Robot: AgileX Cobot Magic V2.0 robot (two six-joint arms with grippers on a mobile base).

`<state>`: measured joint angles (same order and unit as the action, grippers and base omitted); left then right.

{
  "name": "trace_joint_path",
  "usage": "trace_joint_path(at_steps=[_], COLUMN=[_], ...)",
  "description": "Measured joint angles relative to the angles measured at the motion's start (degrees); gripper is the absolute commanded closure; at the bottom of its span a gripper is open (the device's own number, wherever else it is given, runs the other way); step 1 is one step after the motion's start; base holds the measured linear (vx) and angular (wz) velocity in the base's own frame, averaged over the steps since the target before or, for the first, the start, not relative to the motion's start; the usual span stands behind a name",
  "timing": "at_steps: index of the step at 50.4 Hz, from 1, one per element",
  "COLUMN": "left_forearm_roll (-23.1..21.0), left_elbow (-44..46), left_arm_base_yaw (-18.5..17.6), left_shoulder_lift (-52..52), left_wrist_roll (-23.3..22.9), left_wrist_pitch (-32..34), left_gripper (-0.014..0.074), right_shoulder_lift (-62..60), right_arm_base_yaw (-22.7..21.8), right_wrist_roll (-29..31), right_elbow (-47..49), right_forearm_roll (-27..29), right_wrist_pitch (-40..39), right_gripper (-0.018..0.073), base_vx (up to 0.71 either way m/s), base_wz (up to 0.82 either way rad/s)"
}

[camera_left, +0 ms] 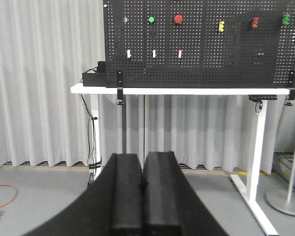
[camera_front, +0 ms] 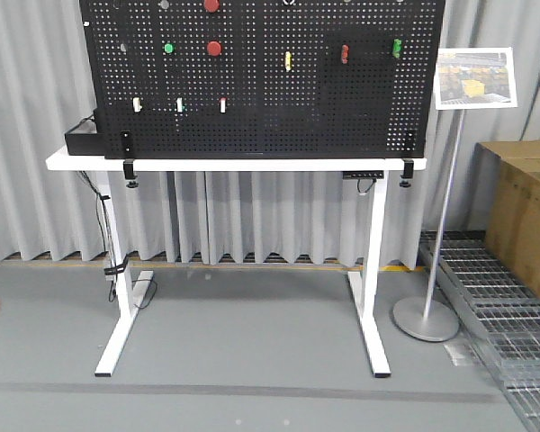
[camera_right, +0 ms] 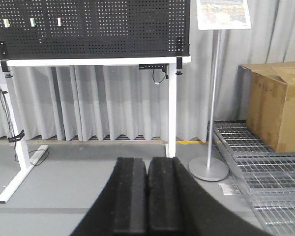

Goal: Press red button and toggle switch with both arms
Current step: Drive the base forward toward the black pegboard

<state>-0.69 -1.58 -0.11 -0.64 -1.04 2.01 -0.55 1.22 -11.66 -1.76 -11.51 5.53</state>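
My left gripper (camera_left: 142, 196) has its pads pressed together on nothing; my right gripper (camera_right: 147, 196) is likewise closed and empty. Both sit well apart from the pegboard (camera_left: 211, 64), which stands far ahead on the white table (camera_left: 187, 91). From the left gripper the red button (camera_left: 178, 19) lies high and a little right, just right of the green button (camera_left: 151, 19). The toggle switch (camera_left: 125, 19) lies high and slightly left, its lever too small to read. My right wrist view shows neither: both lie up and left of it, so I judge the left arm nearer.
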Motion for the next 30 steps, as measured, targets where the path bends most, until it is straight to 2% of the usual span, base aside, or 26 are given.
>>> trace_joint_path(at_steps=[15,30], left_forearm_roll=[0.00,0.00], left_elbow=[0.00,0.00], left_arm_base_yaw=[0.00,0.00], left_shoulder_lift=[0.00,0.00], left_wrist_roll=[0.00,0.00], left_wrist_pitch=[0.00,0.00], left_gripper=[0.0594,0.0594], right_shoulder_lift=[0.00,0.00], right_arm_base_yaw=[0.00,0.00], right_wrist_roll=[0.00,0.00], right_elbow=[0.00,0.00], right_forearm_roll=[0.00,0.00], right_wrist_pitch=[0.02,0.02], right_gripper=[0.0563,0.0563], base_vx=[0.35,0.47], base_wz=[0.06,-0.04])
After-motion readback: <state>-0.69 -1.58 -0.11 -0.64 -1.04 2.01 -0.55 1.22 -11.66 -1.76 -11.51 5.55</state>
